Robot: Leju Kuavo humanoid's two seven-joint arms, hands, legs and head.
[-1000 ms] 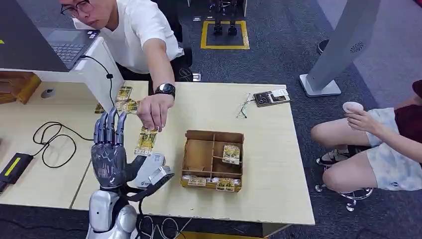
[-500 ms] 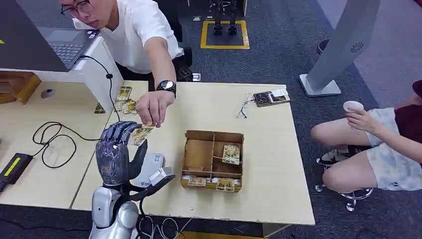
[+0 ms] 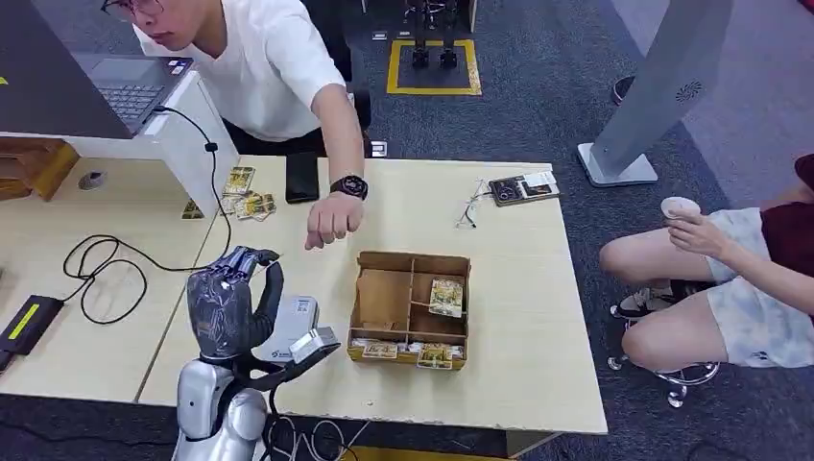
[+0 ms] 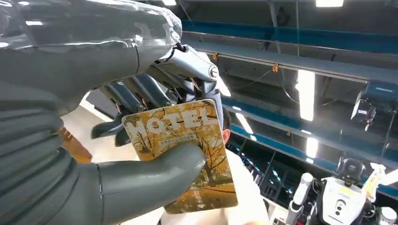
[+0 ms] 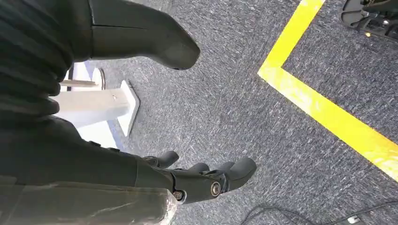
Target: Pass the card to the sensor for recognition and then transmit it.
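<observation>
A yellow card (image 4: 183,152) printed "HOTEL" with autumn trees is being held upright in the left hand (image 3: 228,303), above the desk's (image 3: 518,288) near-left corner, beside the grey sensor (image 3: 293,331).

Robot hands: two, left hand (image 3: 228,305), right hand (image 5: 187,180)
People: two
Held card (image 4: 183,150): one
Compartmented wooden box (image 3: 411,309): one
Laptop (image 3: 115,82): one

The wooden table (image 3: 509,288) carries a compartmented box (image 3: 411,309) and loose cards (image 3: 248,205).

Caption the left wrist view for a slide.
Left hand pinches a yellow HOTEL card between thumb and fingers, ceiling lights behind.
</observation>
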